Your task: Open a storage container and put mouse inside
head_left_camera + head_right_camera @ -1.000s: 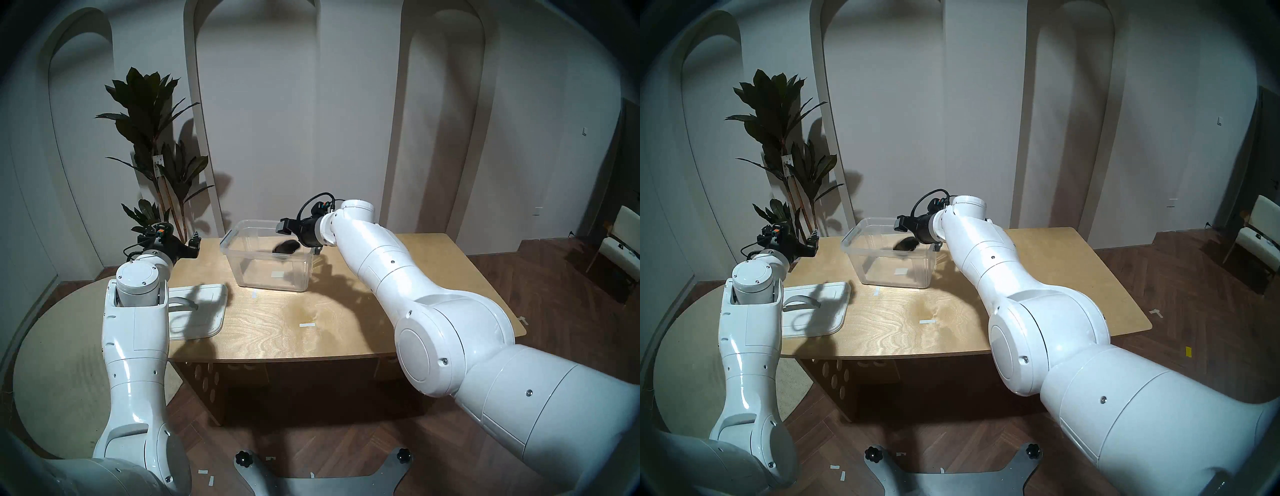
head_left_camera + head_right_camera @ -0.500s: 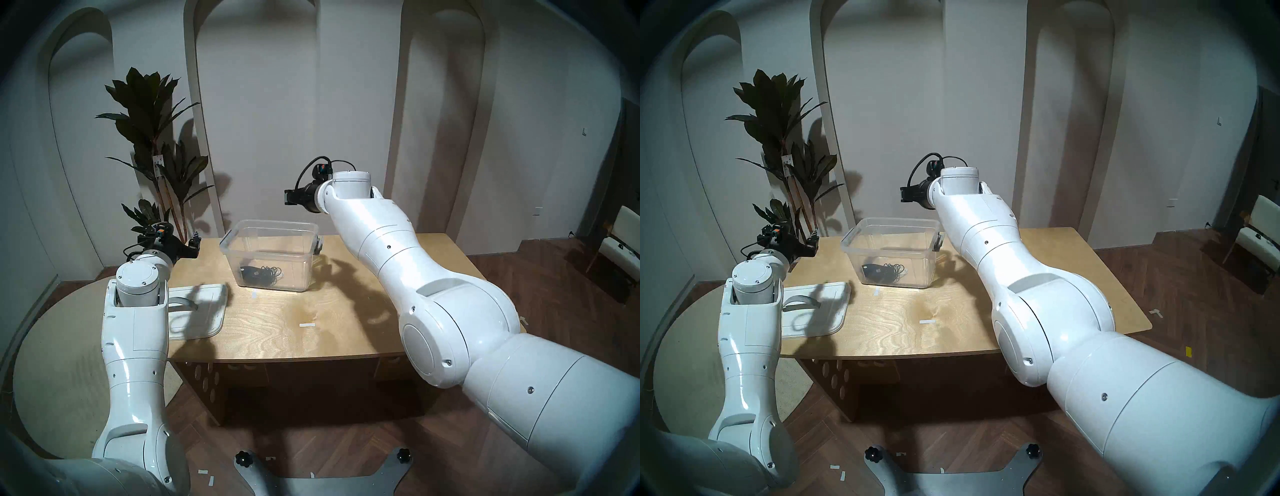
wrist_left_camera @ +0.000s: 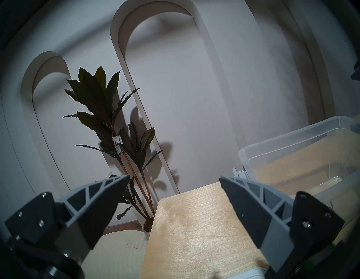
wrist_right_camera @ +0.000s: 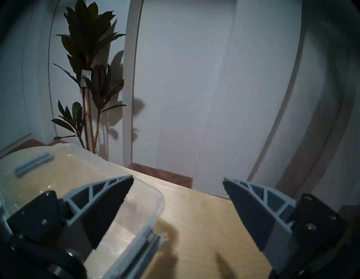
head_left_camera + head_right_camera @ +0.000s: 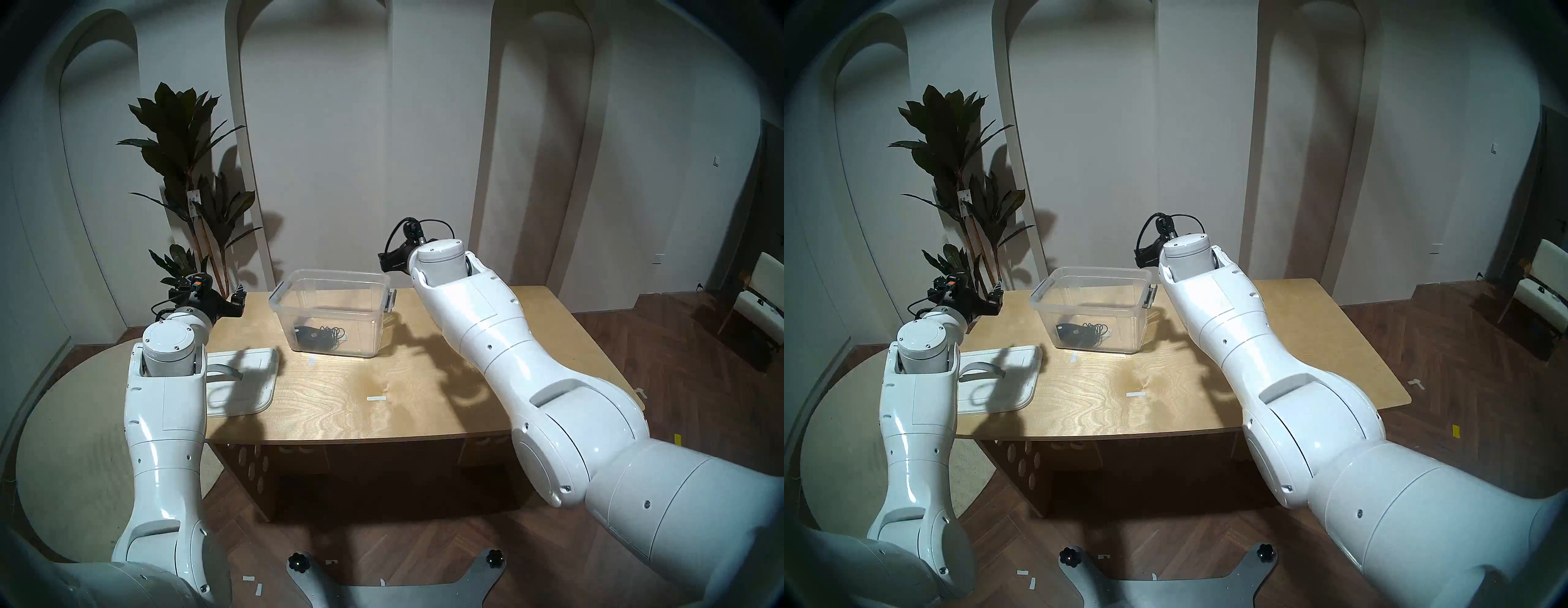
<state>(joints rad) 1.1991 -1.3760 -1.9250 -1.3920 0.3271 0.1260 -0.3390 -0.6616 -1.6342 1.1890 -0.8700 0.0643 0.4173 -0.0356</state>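
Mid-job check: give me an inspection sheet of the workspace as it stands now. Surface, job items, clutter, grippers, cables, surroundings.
Surface: wooden table, bare apart from the items below.
Job's things: storage container open, upright; mouse lies on its floor with its bundled cable; lid flat on the table's left side, handle up.
Clutter: tape strips on the table.
Grippers: left gripper open, empty, beside the container; right gripper open, empty, above the container's right end.
Cables: black wrist cable on the right arm, hanging free.
Surroundings: potted plant behind the table; chair far right.
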